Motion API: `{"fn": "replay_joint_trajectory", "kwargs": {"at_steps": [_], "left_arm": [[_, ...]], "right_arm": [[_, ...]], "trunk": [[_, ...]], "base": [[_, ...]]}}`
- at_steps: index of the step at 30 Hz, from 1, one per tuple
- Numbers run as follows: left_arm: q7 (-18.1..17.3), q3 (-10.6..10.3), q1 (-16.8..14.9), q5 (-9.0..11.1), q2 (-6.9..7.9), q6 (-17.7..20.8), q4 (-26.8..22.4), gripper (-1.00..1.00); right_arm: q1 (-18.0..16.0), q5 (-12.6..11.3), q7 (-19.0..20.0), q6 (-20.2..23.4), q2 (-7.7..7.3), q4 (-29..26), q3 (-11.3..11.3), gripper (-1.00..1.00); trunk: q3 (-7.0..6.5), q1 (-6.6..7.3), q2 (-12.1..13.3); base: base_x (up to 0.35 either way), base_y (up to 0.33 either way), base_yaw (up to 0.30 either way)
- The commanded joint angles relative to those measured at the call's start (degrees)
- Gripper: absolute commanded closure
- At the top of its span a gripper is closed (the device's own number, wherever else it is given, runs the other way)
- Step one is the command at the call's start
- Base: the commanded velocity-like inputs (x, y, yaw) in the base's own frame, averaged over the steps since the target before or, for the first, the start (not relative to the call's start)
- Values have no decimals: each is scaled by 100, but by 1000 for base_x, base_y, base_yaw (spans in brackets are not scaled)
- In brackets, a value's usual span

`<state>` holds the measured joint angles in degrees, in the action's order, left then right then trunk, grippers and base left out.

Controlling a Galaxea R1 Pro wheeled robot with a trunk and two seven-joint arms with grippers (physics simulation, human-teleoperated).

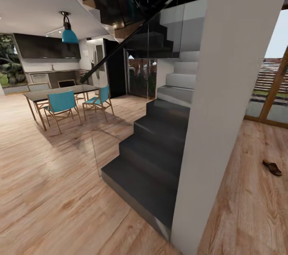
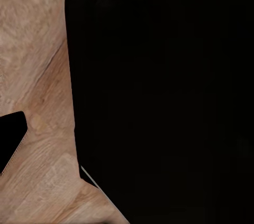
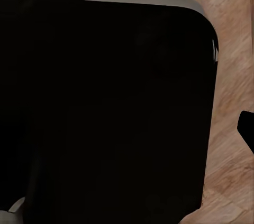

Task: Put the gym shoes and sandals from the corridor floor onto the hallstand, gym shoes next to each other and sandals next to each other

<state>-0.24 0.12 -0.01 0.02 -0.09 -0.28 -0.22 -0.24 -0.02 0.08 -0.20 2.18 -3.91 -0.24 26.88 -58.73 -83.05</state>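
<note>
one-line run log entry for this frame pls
phase: in transit | seen: one sandal on corridor floor, right of pillar | grippers: unseen

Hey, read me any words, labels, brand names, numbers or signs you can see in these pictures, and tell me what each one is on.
None: no readable text in any view.
The brown sandal on the wood floor shows no legible brand.
The dark staircase, white pillar, teal chairs and teal pendant lamp carry no lettering.
Both wrist views show plain dark surfaces over wood floor, unmarked.
</note>
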Motion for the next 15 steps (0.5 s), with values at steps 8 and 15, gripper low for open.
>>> {"fn": "replay_joint_trajectory", "kwargs": {"at_steps": [8,15], "left_arm": [[-2,3,-5,-13,-24,-166,-54,-100],[18,-17,-21,-50,3,-950,-498,-100]], "right_arm": [[-2,2,-24,2,-30,-272,-9,-100],[-2,9,-35,3,-211,-806,-11,-100]], "trunk": [[5,0,-3],[5,0,-3]], "base": [[0,0,-269],[0,0,-272]]}}
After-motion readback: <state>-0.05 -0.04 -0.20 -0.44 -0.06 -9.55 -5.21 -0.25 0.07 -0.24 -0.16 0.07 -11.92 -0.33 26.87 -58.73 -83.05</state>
